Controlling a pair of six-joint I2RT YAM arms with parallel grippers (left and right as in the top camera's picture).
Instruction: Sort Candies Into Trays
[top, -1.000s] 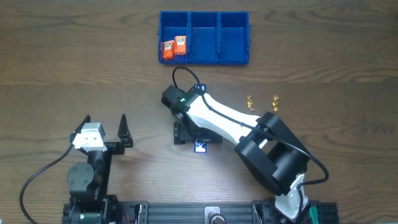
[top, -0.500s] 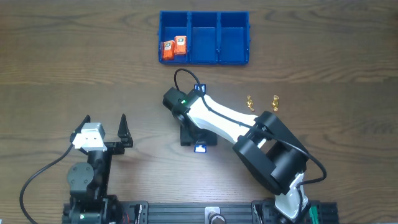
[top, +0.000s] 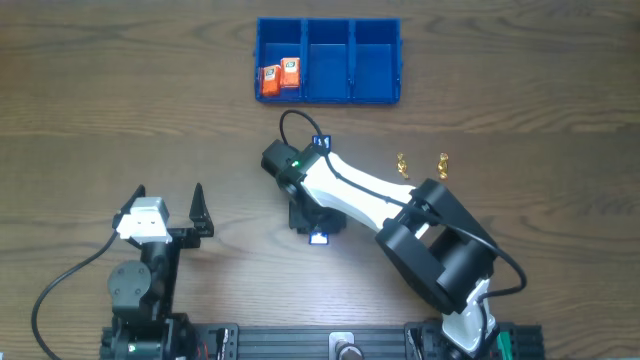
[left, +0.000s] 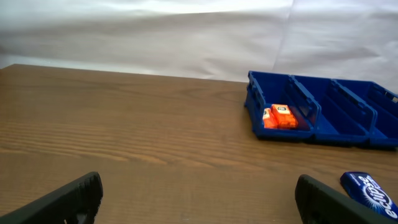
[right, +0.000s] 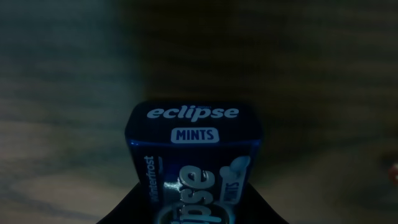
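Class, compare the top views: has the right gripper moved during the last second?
No. Measured against the blue tray, the right gripper has stayed in place over the blue mint tin.

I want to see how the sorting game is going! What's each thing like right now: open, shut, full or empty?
Left gripper: open, holding nothing.
Right gripper: down at the mint tin.
Mint tin: outside the tray, not sorted yet.
Blue tray: left compartment holds two orange candies; the other two are empty.
Gold candies: two, loose on the table.
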